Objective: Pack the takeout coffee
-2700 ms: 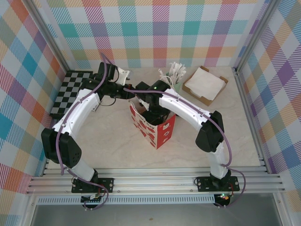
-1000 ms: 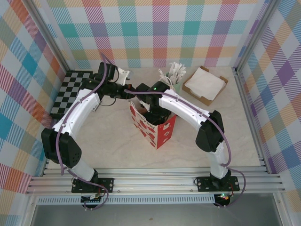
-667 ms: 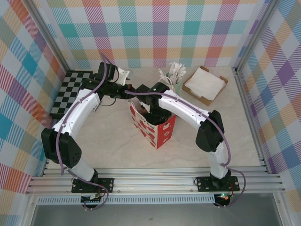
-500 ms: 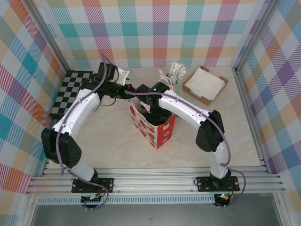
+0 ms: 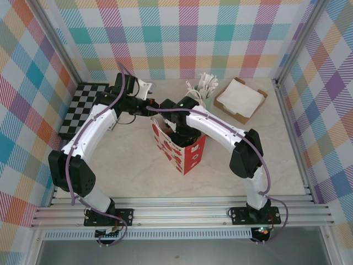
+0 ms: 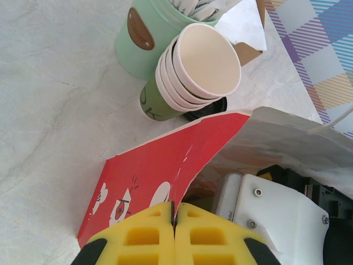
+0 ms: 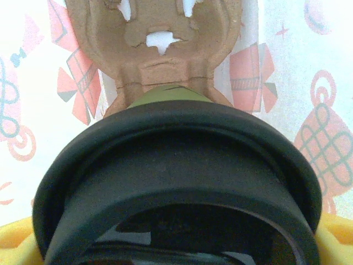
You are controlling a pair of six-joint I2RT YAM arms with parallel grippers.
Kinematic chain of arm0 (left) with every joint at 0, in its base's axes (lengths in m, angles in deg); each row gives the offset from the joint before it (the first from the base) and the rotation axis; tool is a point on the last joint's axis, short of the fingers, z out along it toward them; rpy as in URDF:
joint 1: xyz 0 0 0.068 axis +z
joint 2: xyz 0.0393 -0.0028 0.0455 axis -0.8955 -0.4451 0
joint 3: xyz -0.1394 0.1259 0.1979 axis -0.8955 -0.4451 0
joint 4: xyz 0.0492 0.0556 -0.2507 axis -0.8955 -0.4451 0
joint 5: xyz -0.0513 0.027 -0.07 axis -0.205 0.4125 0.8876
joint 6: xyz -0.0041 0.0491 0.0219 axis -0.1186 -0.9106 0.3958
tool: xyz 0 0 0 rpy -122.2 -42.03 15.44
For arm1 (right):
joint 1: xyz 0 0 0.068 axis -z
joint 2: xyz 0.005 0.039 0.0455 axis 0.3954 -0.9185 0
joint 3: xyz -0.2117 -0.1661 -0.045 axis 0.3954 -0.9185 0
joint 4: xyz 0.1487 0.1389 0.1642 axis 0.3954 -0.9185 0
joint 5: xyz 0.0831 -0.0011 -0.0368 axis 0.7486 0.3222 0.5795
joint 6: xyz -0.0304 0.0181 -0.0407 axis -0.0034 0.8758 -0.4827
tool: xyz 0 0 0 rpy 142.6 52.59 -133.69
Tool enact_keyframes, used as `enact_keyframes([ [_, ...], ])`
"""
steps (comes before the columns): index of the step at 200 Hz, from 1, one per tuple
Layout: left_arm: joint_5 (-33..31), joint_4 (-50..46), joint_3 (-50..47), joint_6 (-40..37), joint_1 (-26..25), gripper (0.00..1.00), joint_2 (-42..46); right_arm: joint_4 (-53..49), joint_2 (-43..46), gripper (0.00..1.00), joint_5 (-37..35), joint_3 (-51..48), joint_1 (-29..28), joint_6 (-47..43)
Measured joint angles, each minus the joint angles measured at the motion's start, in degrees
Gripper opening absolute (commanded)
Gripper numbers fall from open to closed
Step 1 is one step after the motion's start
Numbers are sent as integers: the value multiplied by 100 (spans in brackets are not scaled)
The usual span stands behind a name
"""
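Judged as the insertion step: right tool (image 7: 176,245) down inside the red-and-white paper bag (image 6: 160,171), spread wide and clamped on the takeout coffee (image 7: 176,149) at its black lid, low in the bag over the brown pulp carrier (image 7: 160,55) at its bottom; left tool (image 6: 174,221) pinched fully closed on the bag's rim. Calls next for seating the cup in a carrier pocket, releasing, and lifting straight out clear of the bag's walls. Cannot confirm cup-to-carrier contact, masked by the lid.
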Motion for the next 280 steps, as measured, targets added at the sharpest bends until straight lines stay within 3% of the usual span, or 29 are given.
enact_keyframes([
  [280, 13, -11, 2, -68, 0, 0, 0, -323, -2, 58, 4, 26, 39, 258],
])
